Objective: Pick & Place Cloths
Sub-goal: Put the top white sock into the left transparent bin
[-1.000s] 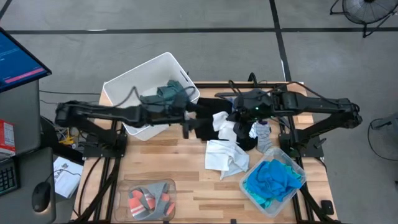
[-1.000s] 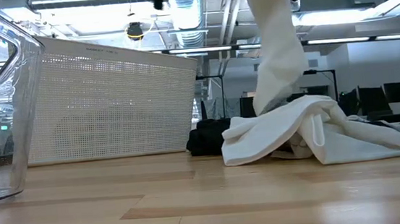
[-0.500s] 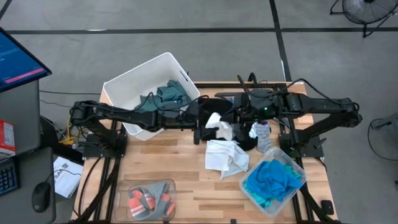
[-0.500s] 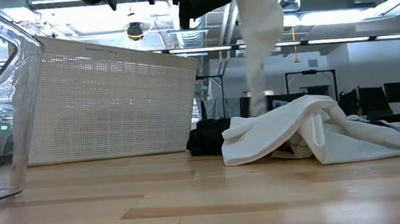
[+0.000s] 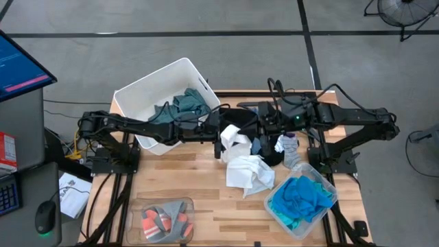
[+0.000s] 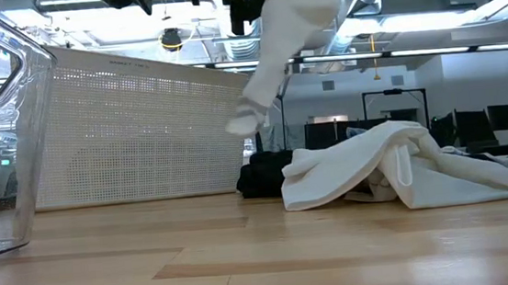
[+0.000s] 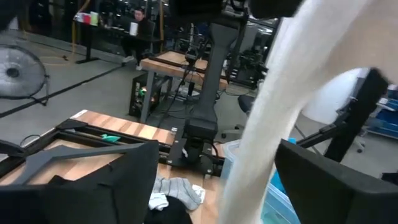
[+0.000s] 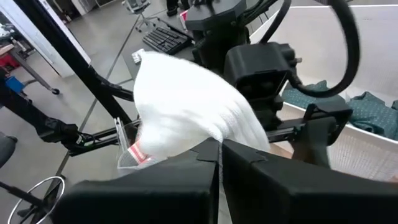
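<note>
The bin [image 5: 144, 92] is set at the bench's [image 5: 185, 178] far left corner, with cloths [image 5: 180, 108] lying in it. Right of the bin, a hanging cloth [image 5: 234, 140] is suspended above the bench, with a crumpled cloth [image 5: 250, 171] nearer, on the bench.

- We count two dark arms – the left arm [image 5: 137, 126] and the right arm [image 5: 343, 116].
- We see one white bin [image 5: 137, 92] and two clear trays: one [image 5: 274, 206] with turquoise cloth [image 5: 302, 199], one [image 5: 137, 206] with grey-and-orange cloth [image 5: 163, 223].
- White cloths number two – one hanging [image 5: 232, 140], one lying on the table [image 5: 248, 173].
- One dark teal cloth [image 5: 180, 108] sits in the bin.
</note>
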`<state>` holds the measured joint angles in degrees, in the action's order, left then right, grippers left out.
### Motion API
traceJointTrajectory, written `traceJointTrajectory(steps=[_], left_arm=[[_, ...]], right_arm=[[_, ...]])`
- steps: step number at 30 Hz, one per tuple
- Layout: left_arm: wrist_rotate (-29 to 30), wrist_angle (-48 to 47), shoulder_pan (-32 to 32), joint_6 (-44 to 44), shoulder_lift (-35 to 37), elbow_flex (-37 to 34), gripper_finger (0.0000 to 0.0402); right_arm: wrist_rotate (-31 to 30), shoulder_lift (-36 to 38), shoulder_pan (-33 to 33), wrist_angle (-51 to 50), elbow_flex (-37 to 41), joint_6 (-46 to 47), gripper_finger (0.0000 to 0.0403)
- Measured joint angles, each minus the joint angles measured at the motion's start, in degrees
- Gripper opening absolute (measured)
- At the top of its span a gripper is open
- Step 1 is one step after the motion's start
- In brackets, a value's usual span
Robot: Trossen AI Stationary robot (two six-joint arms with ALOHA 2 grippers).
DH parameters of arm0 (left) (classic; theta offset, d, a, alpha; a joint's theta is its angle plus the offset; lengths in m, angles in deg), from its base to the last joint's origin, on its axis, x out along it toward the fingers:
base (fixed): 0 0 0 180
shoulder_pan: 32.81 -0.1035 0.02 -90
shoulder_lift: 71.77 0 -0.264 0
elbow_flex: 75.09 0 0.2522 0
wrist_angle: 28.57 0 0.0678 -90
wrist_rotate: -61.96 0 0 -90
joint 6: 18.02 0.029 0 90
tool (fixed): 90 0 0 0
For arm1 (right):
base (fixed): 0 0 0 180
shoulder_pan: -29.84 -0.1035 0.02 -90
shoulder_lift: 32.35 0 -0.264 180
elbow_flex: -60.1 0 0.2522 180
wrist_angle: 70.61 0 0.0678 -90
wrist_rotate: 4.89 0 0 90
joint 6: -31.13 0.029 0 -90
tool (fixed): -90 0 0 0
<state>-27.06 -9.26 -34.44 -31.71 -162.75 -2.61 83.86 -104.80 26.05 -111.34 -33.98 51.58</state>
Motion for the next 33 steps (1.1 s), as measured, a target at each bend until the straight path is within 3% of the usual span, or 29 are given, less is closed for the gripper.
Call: traceJointTrajectory(steps=[4,7,10,11,19,25,29,33], left_arm=[[-0.28,0.01,0.10,-0.67,0.00,0.00,0.0243],[-1.45,0.01,0.22,-3.25,0.00,0.00,0.0151],[-3.74,-0.13,0.24,-6.89,0.31,0.00,0.0034],[-4.37,0.07,0.29,-8.72,0.46,0.01,0.0021],[-10.49,-1.40,5.02,-20.40,11.29,0.06,0.0001],[-11.54,-12.27,13.20,-26.93,23.90,0.07,0.0000],[-8.21,-16.32,21.87,-30.20,29.32,0.04,0.0000],[0.13,-18.37,31.83,-30.21,32.02,0.07,0.0000]], right_arm=[[-0.02,0.00,0.00,0.16,0.00,0.00,0.0000],[-0.01,0.00,0.00,0.10,0.00,0.02,0.0000],[-0.02,0.00,0.01,0.09,0.00,0.01,0.0000],[-0.02,0.00,0.05,0.09,0.00,0.01,0.0000],[-0.02,2.03,0.07,0.26,0.00,-1.32,0.0022],[-0.02,4.34,0.07,0.62,0.00,-3.04,0.0046],[-0.07,5.38,0.09,0.63,0.00,-4.37,0.0050],[-0.11,5.70,0.20,0.62,0.00,-5.86,0.0051]])
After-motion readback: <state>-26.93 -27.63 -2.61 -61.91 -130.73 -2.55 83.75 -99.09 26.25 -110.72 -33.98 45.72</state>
